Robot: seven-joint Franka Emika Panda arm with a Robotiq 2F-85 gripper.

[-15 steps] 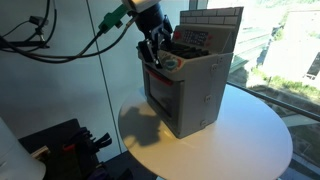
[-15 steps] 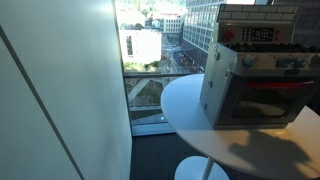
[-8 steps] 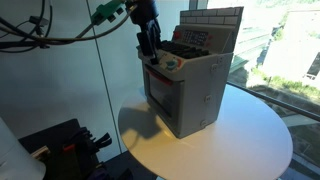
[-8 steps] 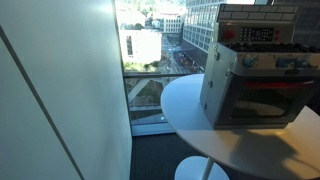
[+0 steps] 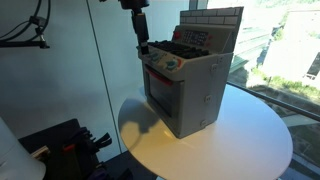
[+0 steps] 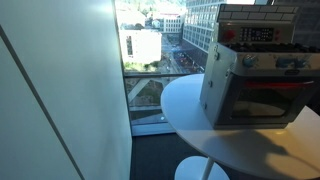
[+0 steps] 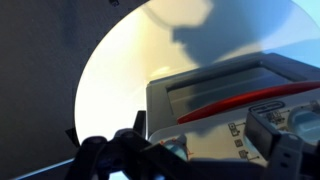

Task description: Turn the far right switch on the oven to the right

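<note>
A grey toy oven (image 5: 185,90) with a red door handle stands on a round white table (image 5: 250,140); it also shows in the other exterior view (image 6: 255,85). Its control panel carries round switches, one at the near corner (image 5: 170,66) and others along the front (image 6: 249,61). My gripper (image 5: 141,44) hangs just above the oven's top corner, clear of the switches. In the wrist view the gripper (image 7: 195,150) has its dark fingers apart over the control panel (image 7: 235,130), with nothing between them.
A tall window and white wall (image 5: 60,90) stand behind the table. Black equipment (image 5: 65,145) sits low beside the table. The table edge (image 6: 175,110) drops off next to the oven. A brick-patterned backboard (image 5: 215,20) rises behind the oven top.
My gripper has lifted up and back off the oven's control panel, and the arm has moved mostly out of the exterior view. The oven has not moved.
</note>
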